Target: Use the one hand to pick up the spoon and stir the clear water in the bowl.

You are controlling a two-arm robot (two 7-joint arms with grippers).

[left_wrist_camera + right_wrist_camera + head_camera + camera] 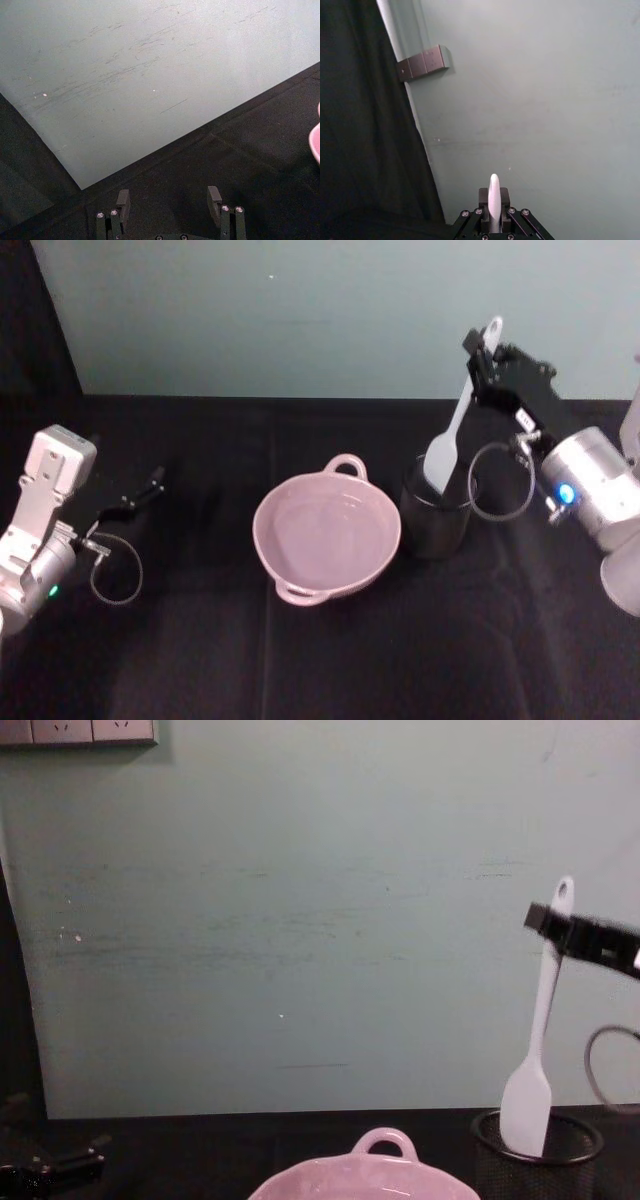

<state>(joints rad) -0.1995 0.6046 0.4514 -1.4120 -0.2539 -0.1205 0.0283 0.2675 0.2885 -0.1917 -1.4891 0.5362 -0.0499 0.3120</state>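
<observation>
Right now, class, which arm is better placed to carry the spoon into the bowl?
Right. The right gripper already clamps the spoon over the mesh cup beside the bowl; the left gripper sits open, empty.

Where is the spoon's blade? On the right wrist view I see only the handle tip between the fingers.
Observer: The spoon hangs nearly upright from the right tool, its blade tip inside the black mesh cup.
Operator: Where's the bowl from there?
Observer: The pink bowl stands close beside the cup, on the robot's left of it.
Operator: Is the other arm in the way?
Observer: No, the left tool is open at the table's far left, apart from the bowl.
</observation>
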